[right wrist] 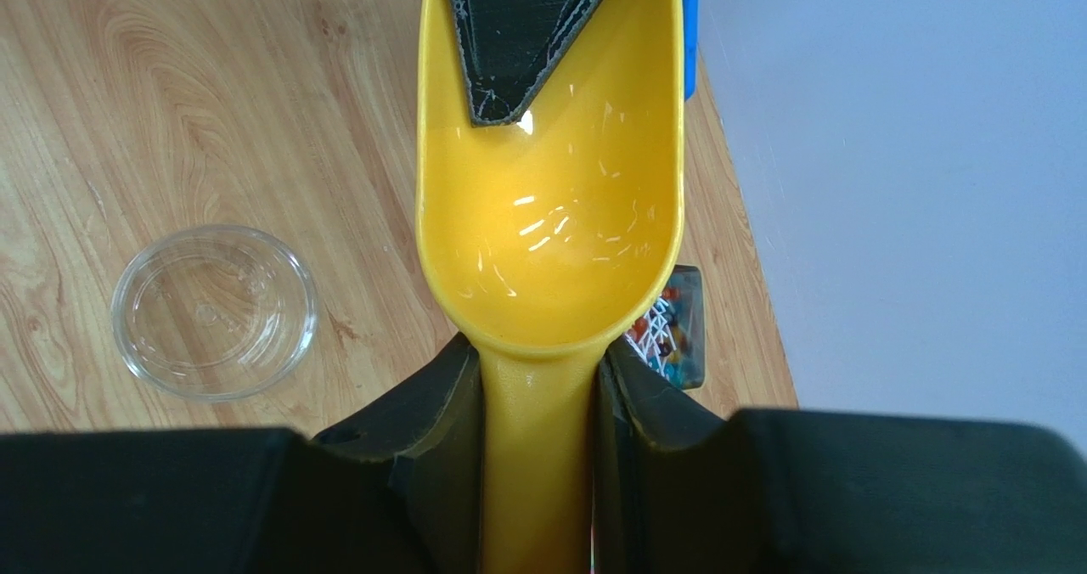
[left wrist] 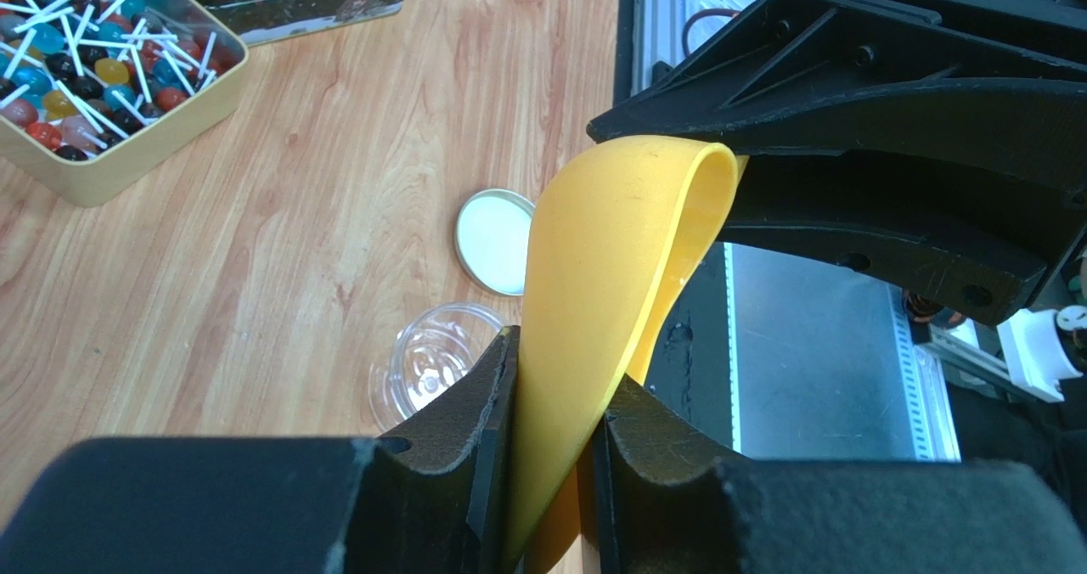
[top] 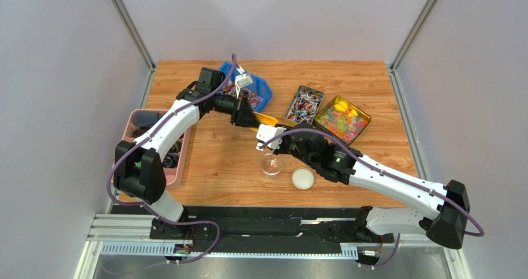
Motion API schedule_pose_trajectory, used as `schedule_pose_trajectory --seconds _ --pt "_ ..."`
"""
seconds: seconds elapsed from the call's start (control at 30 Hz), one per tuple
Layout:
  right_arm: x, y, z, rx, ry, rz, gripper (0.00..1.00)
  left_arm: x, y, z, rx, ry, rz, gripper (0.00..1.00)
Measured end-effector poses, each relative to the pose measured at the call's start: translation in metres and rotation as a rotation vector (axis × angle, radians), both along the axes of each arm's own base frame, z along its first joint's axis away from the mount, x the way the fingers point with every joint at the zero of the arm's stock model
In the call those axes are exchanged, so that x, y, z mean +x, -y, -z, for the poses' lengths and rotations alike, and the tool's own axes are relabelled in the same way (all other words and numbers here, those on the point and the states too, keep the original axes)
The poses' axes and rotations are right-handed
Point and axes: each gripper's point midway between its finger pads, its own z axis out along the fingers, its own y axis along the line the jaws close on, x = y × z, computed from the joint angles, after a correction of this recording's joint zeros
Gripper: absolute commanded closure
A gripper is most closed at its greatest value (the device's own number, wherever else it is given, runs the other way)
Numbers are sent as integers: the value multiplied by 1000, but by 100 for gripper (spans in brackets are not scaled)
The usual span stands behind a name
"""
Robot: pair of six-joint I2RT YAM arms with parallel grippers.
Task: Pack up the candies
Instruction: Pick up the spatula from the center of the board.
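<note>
A yellow scoop (top: 268,117) hangs above the table between both grippers, and its bowl (right wrist: 549,218) is empty. My left gripper (left wrist: 555,383) is shut on the rim of the scoop's bowl (left wrist: 625,256); one of its fingers (right wrist: 523,39) reaches into the bowl. My right gripper (right wrist: 539,364) is shut on the scoop's handle (right wrist: 536,460). In the top view the left gripper (top: 250,118) and the right gripper (top: 273,133) nearly meet. The candies (top: 255,98) lie in a blue bin (top: 265,88) behind the left wrist, partly hidden by it.
A clear round jar (top: 271,164) and its white lid (top: 302,178) sit in front of the scoop. A tin of lollipops (top: 303,104) and a tin of gummies (top: 342,119) stand back right. A pink bin (top: 137,119) with dark bands is at the left.
</note>
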Motion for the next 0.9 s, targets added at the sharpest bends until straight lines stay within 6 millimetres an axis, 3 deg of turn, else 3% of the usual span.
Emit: schedule_pose_trajectory --seconds 0.47,0.73,0.9 --pt "-2 -1 2 13 -26 3 100 -1 1 2 6 -11 2 100" --pt "-9 1 3 -5 -73 -15 80 -6 3 7 6 -61 25 100" --pt "-11 2 1 -10 -82 -17 60 -8 5 5 0 -62 35 100"
